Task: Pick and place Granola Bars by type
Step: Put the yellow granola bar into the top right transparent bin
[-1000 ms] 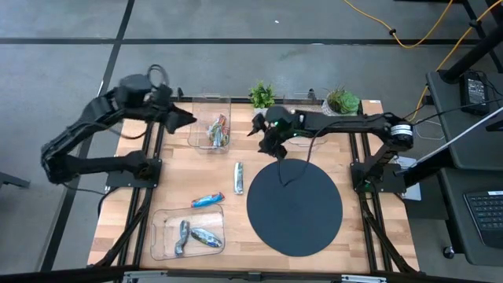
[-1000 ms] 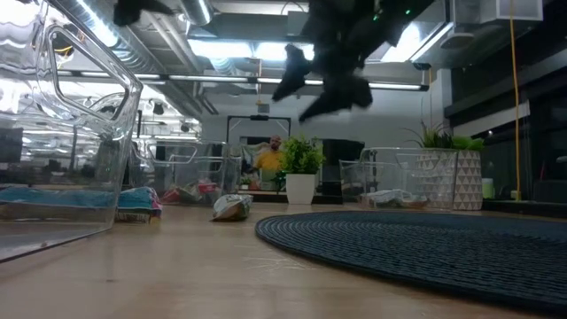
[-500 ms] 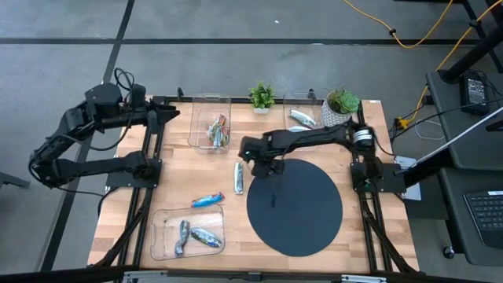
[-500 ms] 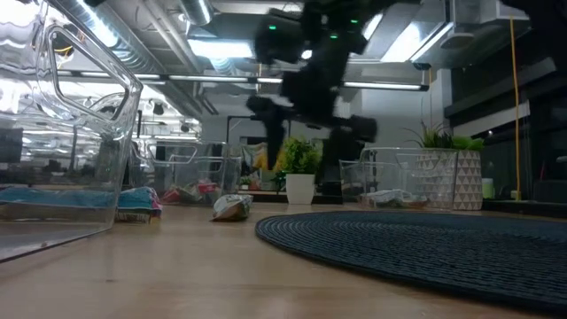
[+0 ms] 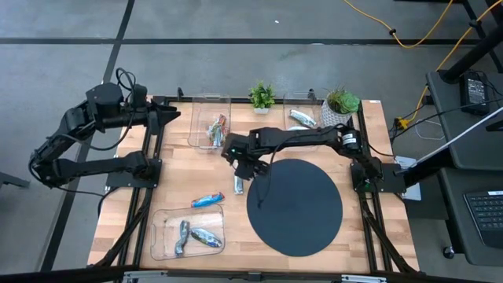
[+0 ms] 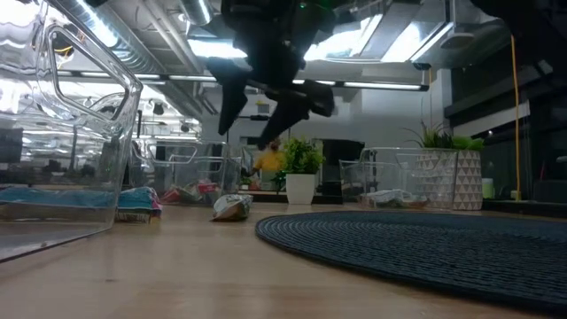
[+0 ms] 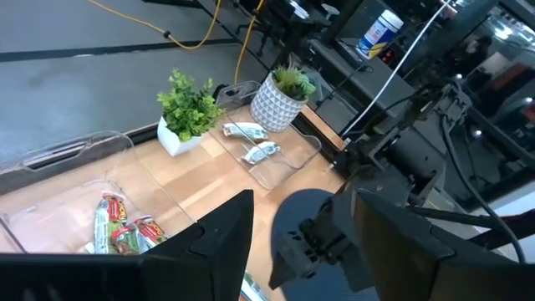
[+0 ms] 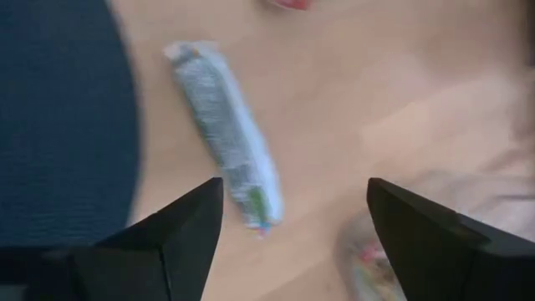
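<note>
Right gripper (image 5: 236, 159) moved over silver bar (image 5: 238, 183); fingers spread.

Table (image 5: 346, 236): light wood planks, black frame rails. Round mat (image 5: 302, 208): dark navy/black, ribbed weave in low view. Loose bar (image 8: 226, 138) by mat: silver-white foil w/ green at one end. Second loose bar (image 5: 207, 200): bright blue, red tip. Trays clear; far-left tray (image 5: 211, 132) holds red-orange + green wrappers, near tray (image 5: 161, 236) blue/silver ones. Plants green; one pot (image 7: 280, 104) white w/ triangle pattern. Arms dark. Floor cable (image 5: 409, 35) yellow-orange.
</note>
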`<state>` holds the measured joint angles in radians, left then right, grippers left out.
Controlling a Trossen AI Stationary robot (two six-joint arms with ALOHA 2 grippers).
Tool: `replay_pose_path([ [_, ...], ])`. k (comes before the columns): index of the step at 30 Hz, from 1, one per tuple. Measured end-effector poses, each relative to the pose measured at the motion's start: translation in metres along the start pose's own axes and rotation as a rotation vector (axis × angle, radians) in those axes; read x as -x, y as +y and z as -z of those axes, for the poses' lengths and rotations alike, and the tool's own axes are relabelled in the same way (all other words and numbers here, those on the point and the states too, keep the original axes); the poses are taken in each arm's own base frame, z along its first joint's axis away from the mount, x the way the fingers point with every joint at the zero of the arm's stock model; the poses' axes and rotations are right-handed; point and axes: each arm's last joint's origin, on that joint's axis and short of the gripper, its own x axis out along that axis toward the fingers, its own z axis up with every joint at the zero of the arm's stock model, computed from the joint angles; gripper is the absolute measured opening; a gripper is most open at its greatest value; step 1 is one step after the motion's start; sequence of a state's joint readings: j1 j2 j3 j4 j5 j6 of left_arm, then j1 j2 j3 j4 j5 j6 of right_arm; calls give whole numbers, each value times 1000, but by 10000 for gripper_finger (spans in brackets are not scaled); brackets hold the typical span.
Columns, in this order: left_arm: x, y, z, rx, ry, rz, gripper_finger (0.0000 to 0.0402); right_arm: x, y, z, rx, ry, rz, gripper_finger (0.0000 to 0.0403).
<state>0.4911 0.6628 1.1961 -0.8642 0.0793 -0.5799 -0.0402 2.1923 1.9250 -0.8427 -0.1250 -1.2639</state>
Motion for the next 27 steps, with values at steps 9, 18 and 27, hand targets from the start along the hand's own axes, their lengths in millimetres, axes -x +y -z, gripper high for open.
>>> replay_pose_path([
  [9, -2, 0, 0, -9, -2, -12, 194, -33, 17, 6, 18, 3, -111, 295],
  [18, -9, 0, -1, 1, 20, -25, 194, -64, 20, 8, 26, 2, -118, 291],
  [27, -13, 0, -2, -3, 31, -31, 194, -70, 23, 9, 18, 10, -143, 157],
])
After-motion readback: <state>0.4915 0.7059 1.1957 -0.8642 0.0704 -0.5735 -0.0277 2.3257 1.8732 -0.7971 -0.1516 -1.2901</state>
